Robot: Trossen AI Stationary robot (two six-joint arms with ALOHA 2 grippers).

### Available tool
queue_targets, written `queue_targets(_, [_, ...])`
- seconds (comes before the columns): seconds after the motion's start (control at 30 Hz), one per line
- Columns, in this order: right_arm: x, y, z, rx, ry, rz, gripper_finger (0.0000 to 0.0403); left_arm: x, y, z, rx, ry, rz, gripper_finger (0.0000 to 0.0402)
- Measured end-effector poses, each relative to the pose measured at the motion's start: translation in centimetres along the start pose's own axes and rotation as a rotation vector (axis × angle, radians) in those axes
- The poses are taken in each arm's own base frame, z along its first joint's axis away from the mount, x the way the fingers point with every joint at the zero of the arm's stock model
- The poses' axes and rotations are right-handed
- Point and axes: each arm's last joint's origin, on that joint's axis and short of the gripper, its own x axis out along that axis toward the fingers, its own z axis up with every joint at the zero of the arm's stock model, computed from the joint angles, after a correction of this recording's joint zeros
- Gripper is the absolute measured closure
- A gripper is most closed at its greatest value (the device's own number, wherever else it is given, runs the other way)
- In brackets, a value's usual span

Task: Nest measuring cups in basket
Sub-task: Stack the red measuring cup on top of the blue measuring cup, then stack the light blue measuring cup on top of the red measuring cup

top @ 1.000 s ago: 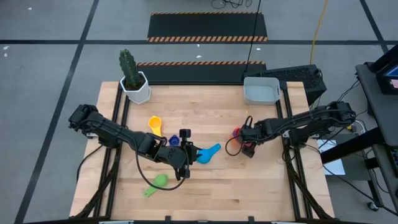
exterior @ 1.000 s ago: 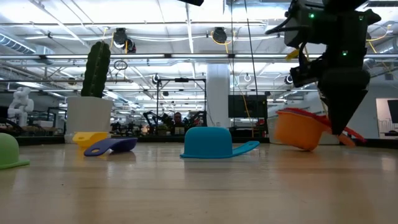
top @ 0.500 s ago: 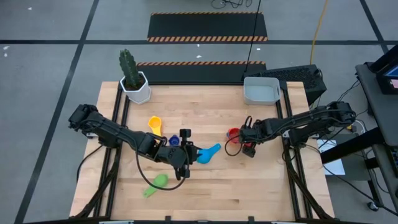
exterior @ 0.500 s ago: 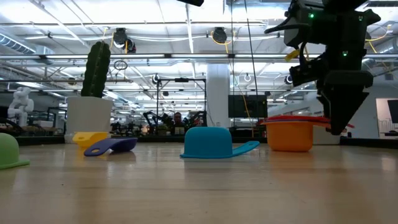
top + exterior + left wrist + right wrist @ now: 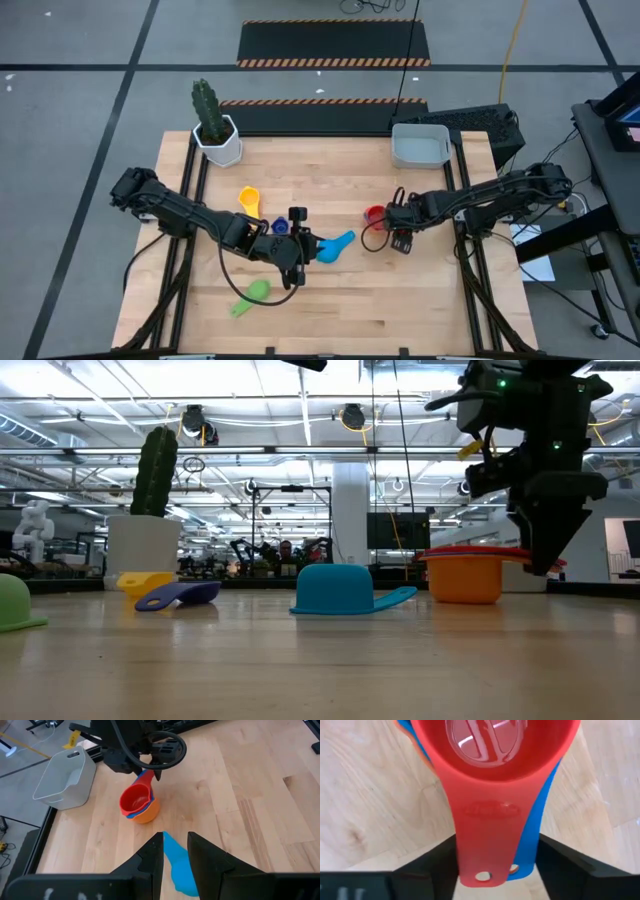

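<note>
- since a second ago your nested stack of cups, which was tipped up off the wood, has come down to sit flat and upright on the surface (image 5: 430, 290); the cups elsewhere have not shifted.
- that stack is a red cup (image 5: 136, 800) on top, a light blue cup (image 5: 546, 805) under it showing only as a rim and handle, and an orange cup (image 5: 466, 576) at the bottom.
- your right claw (image 5: 399, 225) sits just beside the stack with the red and blue handles lying between its fingers (image 5: 427, 862); the fingers stand to either side of the handles and you cannot tell whether they press on them yet.
- the basket (image 5: 420, 146) stands at the far right corner of the surface, well apart from the stack.
- another light blue cup (image 5: 345, 590) lies mouth down near the middle, its handle pointing toward the stack.
- your left claw (image 5: 175, 851) hangs well above that cup, fingers parted a little, nothing in them.
- the dark blue cup (image 5: 180, 594) and the yellow cup (image 5: 249, 199) lie close together to the left of it.
- the green cup (image 5: 253, 295) lies apart near the front edge.
- a cactus in a white pot (image 5: 215, 127) stands at the far left corner.
</note>
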Motion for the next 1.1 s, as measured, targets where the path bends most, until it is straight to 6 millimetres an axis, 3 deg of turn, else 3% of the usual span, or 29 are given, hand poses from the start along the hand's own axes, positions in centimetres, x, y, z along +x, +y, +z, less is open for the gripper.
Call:
queue_targets(0.2, [0.0, 0.1, 0.2, 0.035, -0.019, 0.013, 0.0239, 0.0, 0.0, 0.0, 0.002, 0.003, 0.0, 0.0311])
queue_targets(0.4, [-0.1, 0.8, 0.0, 0.044, -0.033, 0.028, 0.026, 0.0, 0.0, 0.0, 0.001, 0.002, 0.0, 0.0311])
queue_targets(0.8, [-0.3, 2.0, -0.1, 0.095, -0.082, 0.069, 0.0176, -0.1, -0.1, -0.1, -0.017, 0.005, -0.003, 0.0311])
queue_targets(1.1, [-0.5, 2.0, -0.2, 0.149, -0.086, 0.075, 0.0168, -0.5, -1.1, 0.3, -0.04, -0.034, -0.05, 0.0311])
